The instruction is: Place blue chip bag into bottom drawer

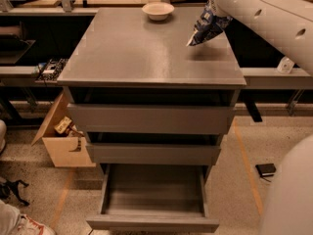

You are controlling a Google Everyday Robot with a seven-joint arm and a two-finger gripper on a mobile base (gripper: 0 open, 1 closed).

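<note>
The blue chip bag (207, 26) hangs tilted above the right rear part of the grey cabinet top (142, 53), lifted off it, with its lower corner pointing down to the left. My gripper (215, 6) is shut on the bag's upper end and is mostly hidden under my white arm (264, 13), which reaches in from the upper right. The bottom drawer (152, 223) is pulled open at the foot of the cabinet, and its tray is bare. The gripper is far above and behind it.
A white bowl (158, 10) stands at the back middle of the cabinet top. The top drawer (149, 119) and middle drawer (152, 153) stick out slightly. An open cardboard box (61, 141) stands on the floor at left. A small black object (266, 169) lies at right.
</note>
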